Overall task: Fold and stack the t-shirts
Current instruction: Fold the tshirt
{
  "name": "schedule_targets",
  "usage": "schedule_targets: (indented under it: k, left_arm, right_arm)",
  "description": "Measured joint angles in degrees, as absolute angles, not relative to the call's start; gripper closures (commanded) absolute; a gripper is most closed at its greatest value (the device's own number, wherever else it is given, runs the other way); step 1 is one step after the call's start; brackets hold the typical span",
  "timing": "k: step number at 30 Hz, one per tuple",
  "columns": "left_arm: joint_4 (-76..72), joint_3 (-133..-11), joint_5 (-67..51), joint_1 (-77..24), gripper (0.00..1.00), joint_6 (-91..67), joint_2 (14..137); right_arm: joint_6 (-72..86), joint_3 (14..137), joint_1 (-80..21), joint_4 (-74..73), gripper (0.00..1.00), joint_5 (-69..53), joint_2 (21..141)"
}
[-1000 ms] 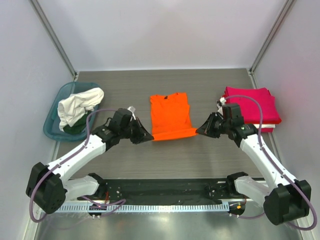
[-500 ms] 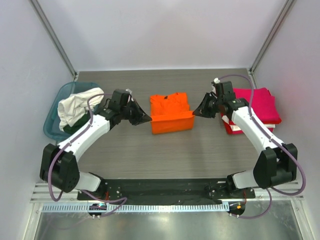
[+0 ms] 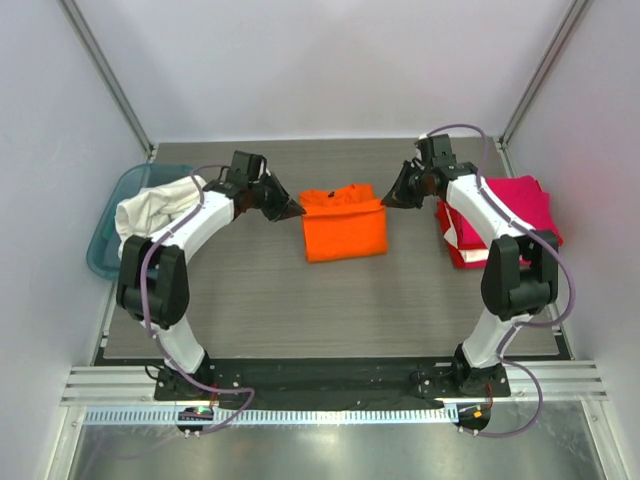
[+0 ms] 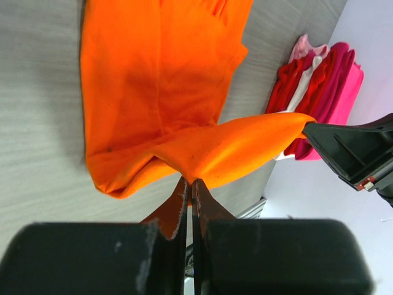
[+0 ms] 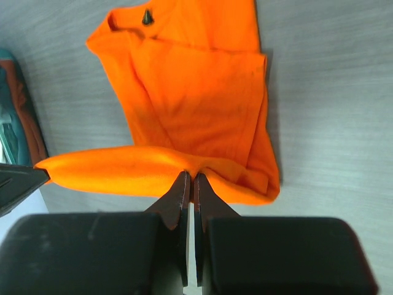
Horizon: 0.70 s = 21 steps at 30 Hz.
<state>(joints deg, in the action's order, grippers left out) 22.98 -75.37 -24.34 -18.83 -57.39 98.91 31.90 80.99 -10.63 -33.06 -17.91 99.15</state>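
An orange t-shirt point(image 3: 343, 226) lies half folded in the middle of the table, its near hem lifted over toward the collar end. My left gripper point(image 3: 297, 209) is shut on the hem's left corner, my right gripper point(image 3: 386, 199) shut on its right corner. In the left wrist view the pinched orange cloth point(image 4: 202, 157) stretches across to the other arm's fingertip point(image 4: 344, 147). The right wrist view shows the same taut fold point(image 5: 147, 169) above the flat shirt body. A stack of folded magenta-red t-shirts point(image 3: 510, 215) sits at the right. A white t-shirt point(image 3: 150, 210) drapes over the tub.
A teal plastic tub point(image 3: 112, 225) stands at the left edge, with dark green cloth under the white shirt. The folded stack point(image 4: 316, 92) lies close behind my right arm. Walls enclose the table on three sides. Bare grey tabletop point(image 3: 330, 310) lies between the shirt and the arm bases.
Both grippers have carried the orange shirt's near hem away from the bases and over the shirt body, folding it roughly in half. The arms now reach far toward the back.
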Motion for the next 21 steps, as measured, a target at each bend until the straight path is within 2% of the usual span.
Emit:
schedule_targets:
  k: [14, 17, 18, 19, 20, 21]
  left_arm:
    - [22.52, -90.35, -25.17, -15.25, 0.99, -56.71, 113.69]
    - [20.95, -92.66, -25.82, -14.13, 0.99, -57.67, 118.08]
    - [20.05, -93.45, -26.22, -13.78, 0.96, -58.13, 119.77]
    - [19.44, -94.43, -26.55, -13.45, 0.89, -58.37, 121.54]
    - [18.94, -95.57, -26.85, -13.15, 0.8, -58.72, 123.44]
    - [18.35, -96.6, -26.96, -12.88, 0.59, -58.98, 125.19]
  right_arm:
    - [31.66, 99.24, -8.32, -32.86, 0.98, -21.85, 117.69]
    - [31.81, 102.98, -7.92, -32.82, 0.95, -23.31, 122.37]
    - [31.81, 104.42, -7.81, -32.82, 0.92, -23.77, 124.11]
    - [31.83, 105.93, -7.73, -32.91, 0.82, -24.16, 125.69]
    - [31.92, 107.68, -7.64, -32.99, 0.51, -24.47, 127.35]
    - [32.29, 109.4, -7.53, -32.8, 0.39, -24.58, 129.05]
